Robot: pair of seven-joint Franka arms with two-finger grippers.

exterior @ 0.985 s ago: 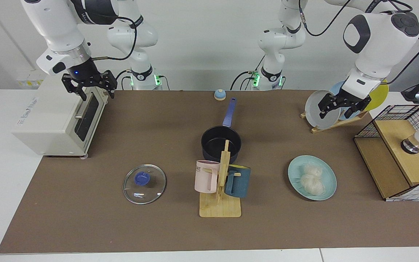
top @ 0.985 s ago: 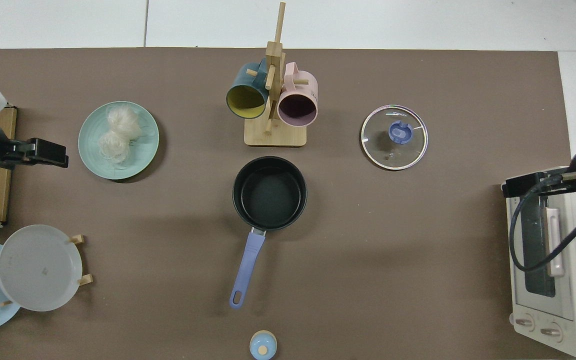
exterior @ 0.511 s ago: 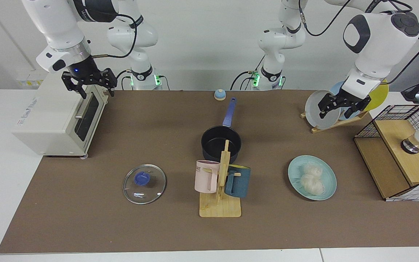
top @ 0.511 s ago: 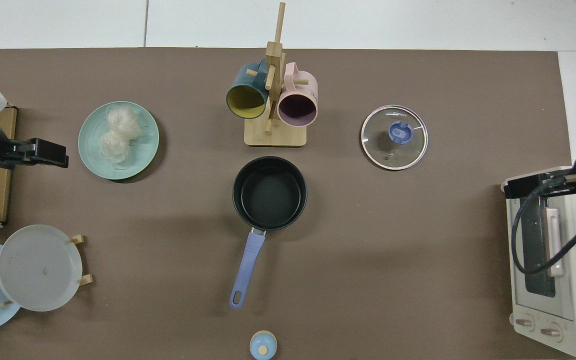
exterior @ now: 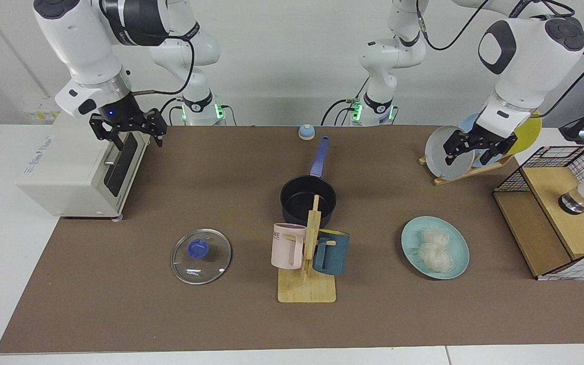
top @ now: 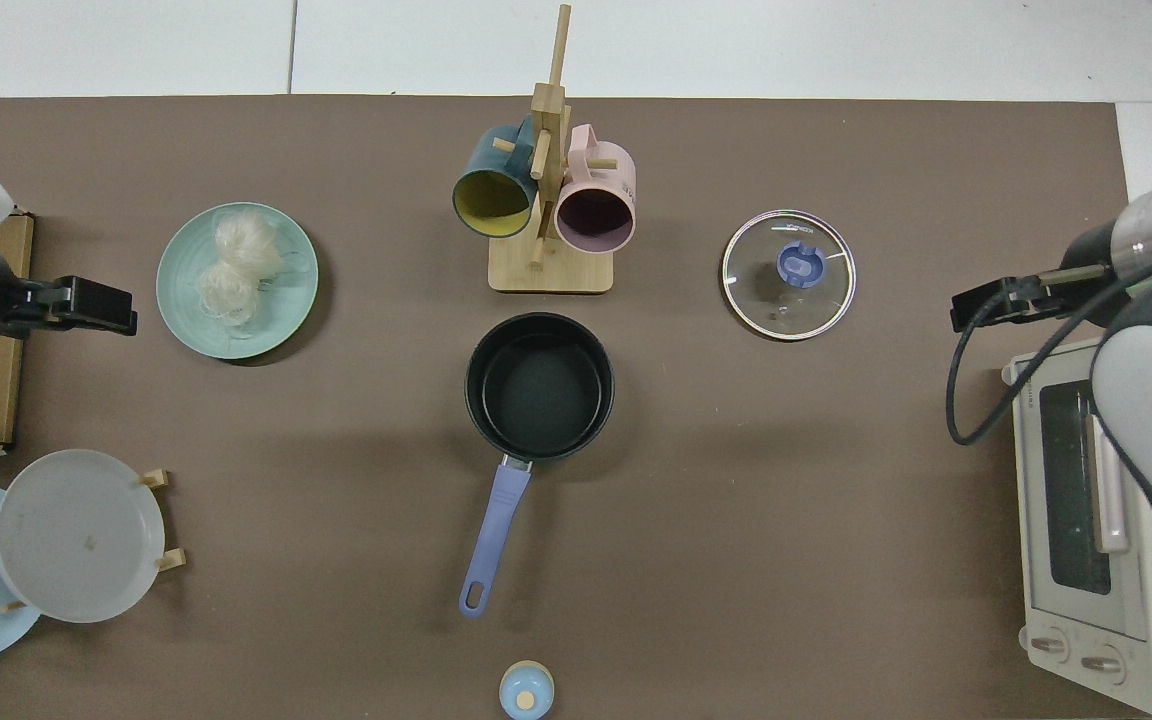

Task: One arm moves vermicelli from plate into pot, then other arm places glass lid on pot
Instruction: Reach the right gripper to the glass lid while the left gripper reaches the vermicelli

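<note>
Facing view: blue-lit right gripper (exterior: pixel 126 128) hovers, fingers spread and empty, by the white toaster oven (exterior: pixel 76 167); left gripper (exterior: pixel 474 147) hangs likewise spread near the plate rack; whitish vermicelli nests (exterior: pixel 435 248) sit on the mint plate (exterior: pixel 459 263); black pot (exterior: pixel 307 197) empty; glass lid (exterior: pixel 201 256) flat on the mat.

pink mug (exterior: pixel 288 246) reads "ME", toaster oven (exterior: pixel 69 167) lettering illegible
</note>
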